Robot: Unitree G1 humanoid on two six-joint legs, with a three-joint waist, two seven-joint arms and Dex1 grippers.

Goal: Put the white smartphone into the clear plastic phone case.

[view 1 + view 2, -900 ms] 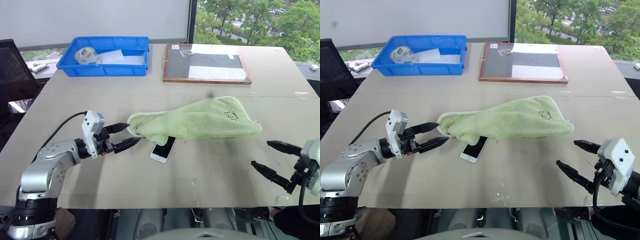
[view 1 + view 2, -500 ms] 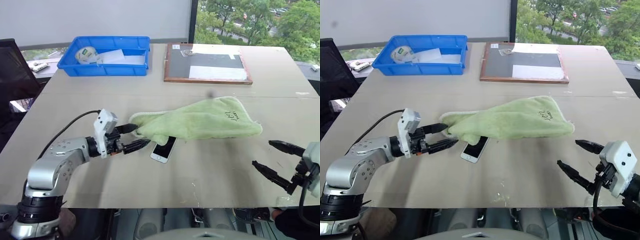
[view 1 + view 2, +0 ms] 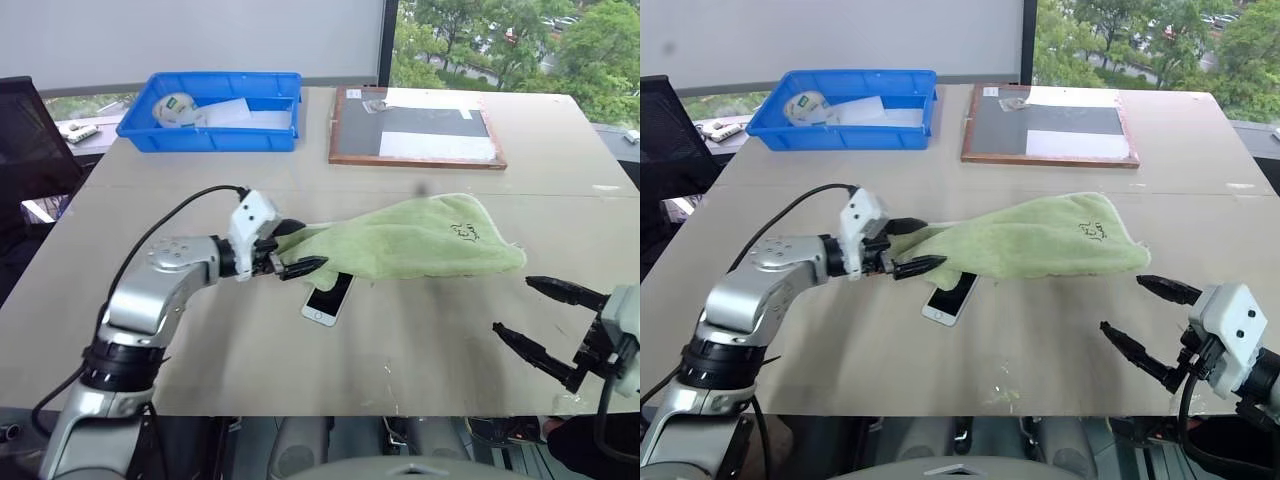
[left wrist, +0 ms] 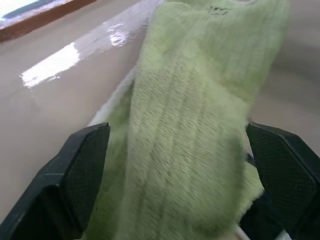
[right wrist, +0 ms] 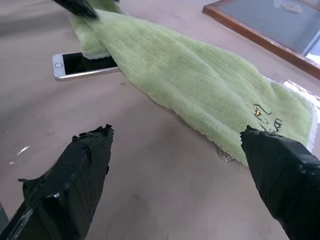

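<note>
A light green towel [image 3: 420, 240] lies across the middle of the table. The white smartphone [image 3: 325, 300] lies flat, screen up, with its far end under the towel's left part; it also shows as the phone [image 5: 75, 65] in the right wrist view. My left gripper [image 3: 305, 248] is open, its two fingers [image 4: 75, 180] either side of the towel's left end. My right gripper [image 3: 512, 305] hangs open and holds nothing, near the table's front right edge, well clear of the towel. The clear plastic phone case is hidden.
A blue bin [image 3: 210, 125] holding a tape roll and paper stands at the back left. A wood-framed dark board [image 3: 415, 125] lies at the back centre. A black chair [image 3: 25, 130] stands off the table's left side.
My left gripper has moved right to the towel's left end and now straddles it. The right gripper has barely moved; towel and phone lie as before.
</note>
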